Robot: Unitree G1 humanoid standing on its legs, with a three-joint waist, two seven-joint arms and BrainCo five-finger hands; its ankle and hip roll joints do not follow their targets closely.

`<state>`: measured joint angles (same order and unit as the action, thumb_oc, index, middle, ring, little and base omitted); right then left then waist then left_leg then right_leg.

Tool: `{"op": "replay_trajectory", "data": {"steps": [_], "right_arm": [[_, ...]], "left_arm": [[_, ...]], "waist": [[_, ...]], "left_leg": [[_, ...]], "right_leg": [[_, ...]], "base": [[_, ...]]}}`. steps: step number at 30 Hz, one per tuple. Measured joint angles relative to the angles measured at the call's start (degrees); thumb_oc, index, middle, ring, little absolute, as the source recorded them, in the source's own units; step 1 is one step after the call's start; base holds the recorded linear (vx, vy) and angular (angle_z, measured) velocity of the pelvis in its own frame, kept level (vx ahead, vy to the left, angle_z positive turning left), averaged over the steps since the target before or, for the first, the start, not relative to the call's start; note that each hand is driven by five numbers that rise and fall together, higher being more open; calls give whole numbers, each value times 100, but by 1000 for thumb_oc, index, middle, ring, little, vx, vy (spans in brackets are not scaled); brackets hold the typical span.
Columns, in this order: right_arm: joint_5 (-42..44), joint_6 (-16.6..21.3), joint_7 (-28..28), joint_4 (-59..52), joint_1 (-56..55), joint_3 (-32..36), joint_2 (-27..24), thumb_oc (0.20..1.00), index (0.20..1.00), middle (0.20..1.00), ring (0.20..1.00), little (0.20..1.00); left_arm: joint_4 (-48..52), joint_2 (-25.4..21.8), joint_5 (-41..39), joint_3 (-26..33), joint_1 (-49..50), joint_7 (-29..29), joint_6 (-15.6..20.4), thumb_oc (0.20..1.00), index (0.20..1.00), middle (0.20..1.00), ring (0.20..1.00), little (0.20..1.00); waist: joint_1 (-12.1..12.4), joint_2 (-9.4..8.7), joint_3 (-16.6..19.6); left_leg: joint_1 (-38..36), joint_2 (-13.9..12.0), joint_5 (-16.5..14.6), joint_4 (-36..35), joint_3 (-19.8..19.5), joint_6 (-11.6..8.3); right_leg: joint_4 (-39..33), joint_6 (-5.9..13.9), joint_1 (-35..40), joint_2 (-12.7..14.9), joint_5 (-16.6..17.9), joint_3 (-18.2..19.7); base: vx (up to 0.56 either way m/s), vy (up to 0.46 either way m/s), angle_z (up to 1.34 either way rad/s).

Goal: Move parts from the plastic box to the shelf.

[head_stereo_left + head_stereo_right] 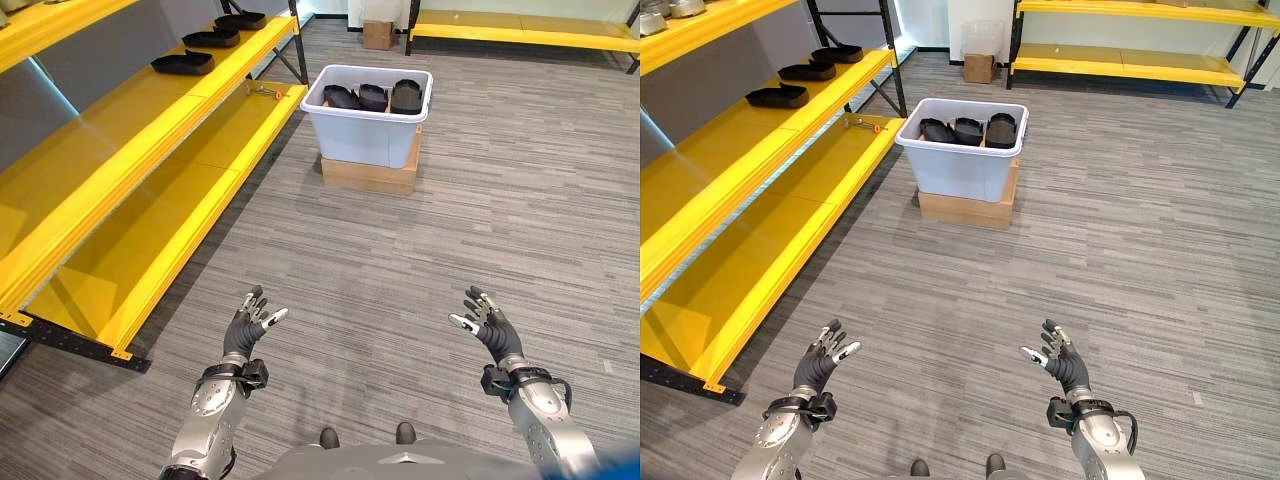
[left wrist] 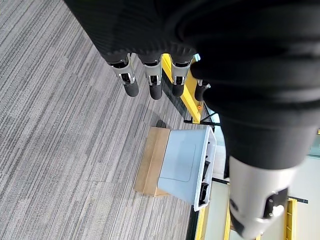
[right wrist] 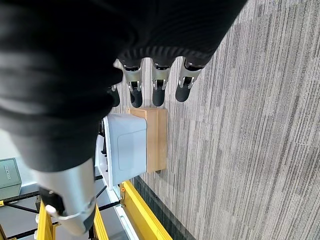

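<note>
Both hands up in front, well short of the work: the left hand (image 1: 248, 322) and the right hand (image 1: 486, 322) hover over the grey striped carpet floor (image 1: 400, 260), fingers spread wide, holding nothing. Ahead, the pale grey plastic box (image 1: 366, 130) sits on a flat wooden block (image 1: 368, 176), black moulded parts (image 1: 372, 97) inside. More black parts (image 1: 183, 62) lie on the yellow metal shelf (image 1: 150, 100), left.

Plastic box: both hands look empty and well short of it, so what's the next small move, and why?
Probably step forward toward the plastic box: three black parts still lie inside, and both the left robot hand and right robot hand are open, empty, over bare floor.
</note>
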<state>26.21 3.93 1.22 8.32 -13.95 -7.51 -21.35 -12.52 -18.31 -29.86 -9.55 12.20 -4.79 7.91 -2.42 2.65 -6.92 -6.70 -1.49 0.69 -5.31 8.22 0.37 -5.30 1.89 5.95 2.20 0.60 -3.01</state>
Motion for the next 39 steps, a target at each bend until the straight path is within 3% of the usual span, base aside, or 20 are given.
{"op": "replay_trajectory", "data": {"steps": [39], "right_arm": [[1, -19, -10, 0, -1, -6, 0, 1000, 1000, 1000, 1000, 1000]], "left_arm": [[0, -5, 6, 0, 22, 70, -30, 1000, 1000, 1000, 1000, 1000]], "waist": [[3, -68, 49]], "left_leg": [[-12, 0, 0, -1, -5, 0]], "right_leg": [[0, -4, 23, 0, 4, -1]], "base": [[0, 0, 0]]}}
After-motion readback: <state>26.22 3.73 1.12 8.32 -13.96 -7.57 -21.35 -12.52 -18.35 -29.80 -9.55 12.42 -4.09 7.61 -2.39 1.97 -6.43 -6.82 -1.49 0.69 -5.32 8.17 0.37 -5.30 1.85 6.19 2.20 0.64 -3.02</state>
